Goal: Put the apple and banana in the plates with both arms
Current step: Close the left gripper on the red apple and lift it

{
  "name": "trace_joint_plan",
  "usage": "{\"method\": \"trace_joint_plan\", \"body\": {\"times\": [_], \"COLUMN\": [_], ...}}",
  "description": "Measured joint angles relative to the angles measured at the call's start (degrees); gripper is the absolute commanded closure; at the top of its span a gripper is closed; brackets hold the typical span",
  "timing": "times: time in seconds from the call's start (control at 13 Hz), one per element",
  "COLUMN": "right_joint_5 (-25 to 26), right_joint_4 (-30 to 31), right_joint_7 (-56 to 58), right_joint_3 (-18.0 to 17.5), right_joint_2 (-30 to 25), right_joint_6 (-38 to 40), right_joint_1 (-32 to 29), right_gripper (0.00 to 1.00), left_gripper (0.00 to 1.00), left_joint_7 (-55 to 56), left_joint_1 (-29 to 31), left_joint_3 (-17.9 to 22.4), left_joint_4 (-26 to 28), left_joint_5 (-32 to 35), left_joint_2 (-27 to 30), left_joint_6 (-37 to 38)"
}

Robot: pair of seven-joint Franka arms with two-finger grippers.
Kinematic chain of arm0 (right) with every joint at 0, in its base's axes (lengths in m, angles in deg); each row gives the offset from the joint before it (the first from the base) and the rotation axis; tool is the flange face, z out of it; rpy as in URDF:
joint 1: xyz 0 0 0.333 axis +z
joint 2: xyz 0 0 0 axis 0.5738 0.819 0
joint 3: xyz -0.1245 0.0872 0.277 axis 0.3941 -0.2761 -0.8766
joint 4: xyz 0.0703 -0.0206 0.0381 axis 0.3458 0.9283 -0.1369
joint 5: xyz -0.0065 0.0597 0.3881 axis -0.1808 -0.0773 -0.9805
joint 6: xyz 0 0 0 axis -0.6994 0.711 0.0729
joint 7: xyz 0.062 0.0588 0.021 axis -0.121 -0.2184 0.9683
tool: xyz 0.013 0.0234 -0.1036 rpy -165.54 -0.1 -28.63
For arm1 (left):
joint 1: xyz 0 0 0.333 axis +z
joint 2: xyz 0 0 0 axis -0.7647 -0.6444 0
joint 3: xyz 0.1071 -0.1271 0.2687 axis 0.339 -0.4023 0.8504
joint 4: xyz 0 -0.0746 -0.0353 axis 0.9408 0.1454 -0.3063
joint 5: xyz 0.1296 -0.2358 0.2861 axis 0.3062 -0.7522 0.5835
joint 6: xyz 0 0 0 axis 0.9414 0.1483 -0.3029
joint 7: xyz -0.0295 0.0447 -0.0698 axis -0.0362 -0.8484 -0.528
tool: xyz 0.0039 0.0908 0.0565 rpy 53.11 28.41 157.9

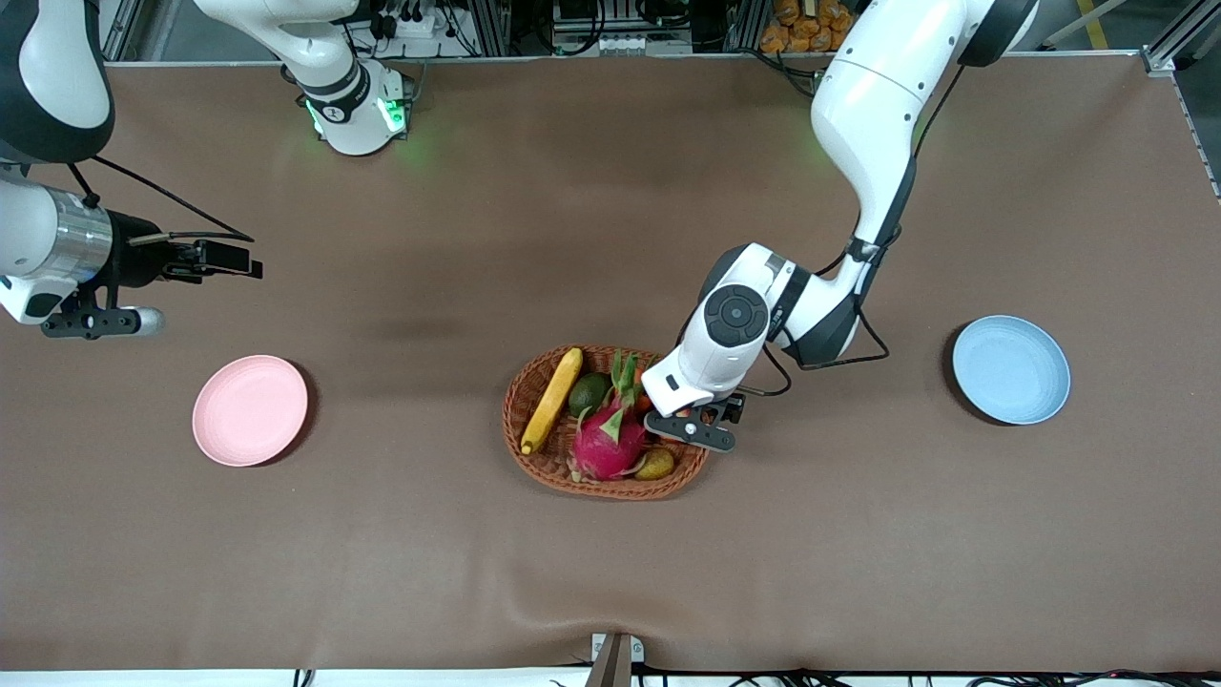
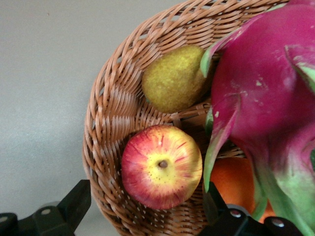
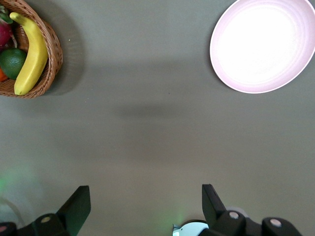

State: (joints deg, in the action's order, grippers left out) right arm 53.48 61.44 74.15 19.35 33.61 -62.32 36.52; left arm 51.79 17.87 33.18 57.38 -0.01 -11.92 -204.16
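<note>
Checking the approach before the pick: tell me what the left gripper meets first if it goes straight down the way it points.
Most likely the apple. The left gripper hangs open over the wicker basket, and the apple lies between its fingers' line. The dragon fruit sits close beside one finger and might get brushed; depth is unclear.

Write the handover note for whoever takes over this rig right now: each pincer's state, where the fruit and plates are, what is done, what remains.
Left pincer: open, low over the wicker basket, fingers straddling the apple, not closed.
Right pincer: open, waiting over bare table toward the right arm's end.
Banana: lying in the basket beside the dragon fruit.
Pink plate and blue plate: both empty.
Done: nothing placed.
Left: grasp the apple, plate it; fetch the banana, plate it.
</note>
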Motion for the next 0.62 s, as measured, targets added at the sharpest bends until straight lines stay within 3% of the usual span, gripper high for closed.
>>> {"method": "trace_joint_plan", "body": {"times": [0.62], "right_joint_5": [0.00], "right_joint_4": [0.01], "right_joint_7": [0.00], "right_joint_3": [0.00], "right_joint_2": [0.00], "right_joint_6": [0.00], "right_joint_1": [0.00], "right_gripper": [0.00], "left_gripper": [0.00], "left_joint_7": [0.00], "left_joint_1": [-1.02], "left_joint_3": [-0.17], "left_joint_4": [0.14], "left_joint_5": [0.12], "left_joint_2": [-0.50], "left_joint_6": [-2.33]}}
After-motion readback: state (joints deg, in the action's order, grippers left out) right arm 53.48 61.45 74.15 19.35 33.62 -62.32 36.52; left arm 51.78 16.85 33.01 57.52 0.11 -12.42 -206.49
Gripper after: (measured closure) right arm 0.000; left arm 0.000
